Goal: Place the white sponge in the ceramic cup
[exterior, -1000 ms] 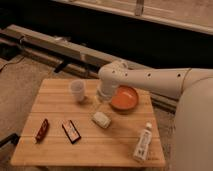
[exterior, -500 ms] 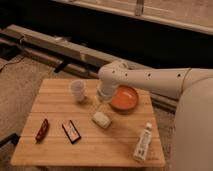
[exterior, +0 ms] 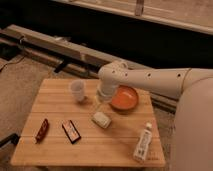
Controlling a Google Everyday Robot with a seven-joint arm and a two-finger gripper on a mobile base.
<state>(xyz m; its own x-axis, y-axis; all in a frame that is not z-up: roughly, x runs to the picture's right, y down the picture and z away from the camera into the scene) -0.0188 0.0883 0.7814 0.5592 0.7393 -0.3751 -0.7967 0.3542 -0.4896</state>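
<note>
No shift can be made out over the last second. The robot's pale claw (exterior: 104, 96) hangs at the same spot as before, over the wooden slatted surface (exterior: 55, 145) near its far edge, between the small plain white ceramic cup (exterior: 77, 91) and the wide orange bowl (exterior: 124, 98). The off-white rectangular sponge (exterior: 101, 119) lies where it lay, toward the middle of the surface, nearer the front edge than the claw and apart from it.
</note>
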